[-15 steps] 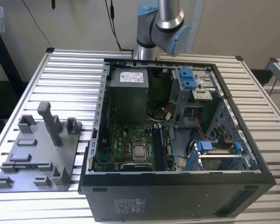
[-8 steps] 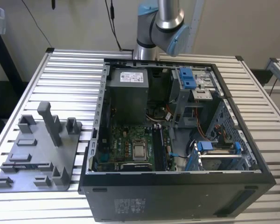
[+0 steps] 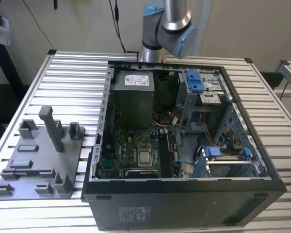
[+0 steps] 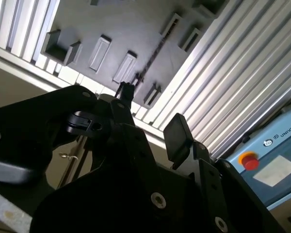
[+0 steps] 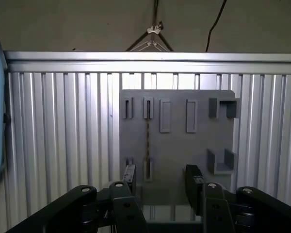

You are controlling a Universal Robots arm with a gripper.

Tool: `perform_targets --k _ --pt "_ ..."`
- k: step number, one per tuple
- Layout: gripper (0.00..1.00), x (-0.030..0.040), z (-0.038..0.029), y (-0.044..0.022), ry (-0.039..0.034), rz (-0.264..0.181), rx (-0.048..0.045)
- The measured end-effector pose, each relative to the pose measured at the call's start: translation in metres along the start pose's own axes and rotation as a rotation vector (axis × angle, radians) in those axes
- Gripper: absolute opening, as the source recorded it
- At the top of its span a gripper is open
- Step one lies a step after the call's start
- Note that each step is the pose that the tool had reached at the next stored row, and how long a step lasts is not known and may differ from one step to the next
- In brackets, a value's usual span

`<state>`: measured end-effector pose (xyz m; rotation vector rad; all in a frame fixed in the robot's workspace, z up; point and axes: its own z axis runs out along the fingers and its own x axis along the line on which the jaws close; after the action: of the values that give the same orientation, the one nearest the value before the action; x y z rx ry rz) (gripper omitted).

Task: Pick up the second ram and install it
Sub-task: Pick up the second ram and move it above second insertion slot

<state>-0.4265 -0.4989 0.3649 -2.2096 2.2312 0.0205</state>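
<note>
Seemingly one ram [image 5: 147, 138] edgewise in one grey tray [image 5: 179, 145], two fingers [image 5: 193, 180] spread apart, holding nothing

Grey tray [image 3: 24, 184]; black case [image 3: 184, 204]; green motherboard [image 3: 128, 150]; bright blue brackets [image 3: 194, 80]; silver ribbed table [image 3: 72, 82]; black tool [image 5: 161, 178]

My claw [image 5: 161, 178], jaws apart, faces the grey tray [image 5: 177, 145]. Obstacles on it: the second ram [image 5: 147, 138] on edge in its slots, a U-shaped block [image 5: 219, 162] beside. Open slatted surface [image 5: 63, 136] flanks the tray on both sides.
</note>
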Motion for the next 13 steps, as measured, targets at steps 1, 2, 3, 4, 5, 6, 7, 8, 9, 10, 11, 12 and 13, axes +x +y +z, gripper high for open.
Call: perform_targets --k 1,2,3,4,5,6,7,8,9,10,11,12,13 --pt "0.54 0.0 0.0018 0.0 0.0 0.0 0.0001" --pt "0.54 0.0 0.0037 0.0 -0.0001 0.0 0.0003" --pt "0.54 0.0 0.0055 0.0 -0.0001 0.0 0.0003" --pt "0.54 0.0 0.0073 0.0 0.0 0.0 0.0003" --pt "0.54 0.0 0.0091 0.0 -0.0001 0.0 0.0003" --pt "0.54 0.0001 0.0109 -0.0001 0.0 0.0 0.0005" --pt "0.54 0.0001 0.0127 -0.0001 -0.0001 0.0 0.0009" --pt "0.54 0.0002 0.0145 -0.0001 -0.0001 0.0 0.001" --pt "0.54 0.0002 0.0163 -0.0001 -0.0002 0.0 0.001" --pt "0.54 0.0002 0.0181 -0.0002 -0.0001 0.0 0.0009" --pt "0.54 0.0004 0.0199 -0.0003 -0.0002 0.0 0.0009" --pt "0.54 0.0005 0.0218 -0.0005 -0.0005 0.0 0.001" --pt "0.54 0.0006 0.0236 -0.0008 -0.0008 0.0 0.001"
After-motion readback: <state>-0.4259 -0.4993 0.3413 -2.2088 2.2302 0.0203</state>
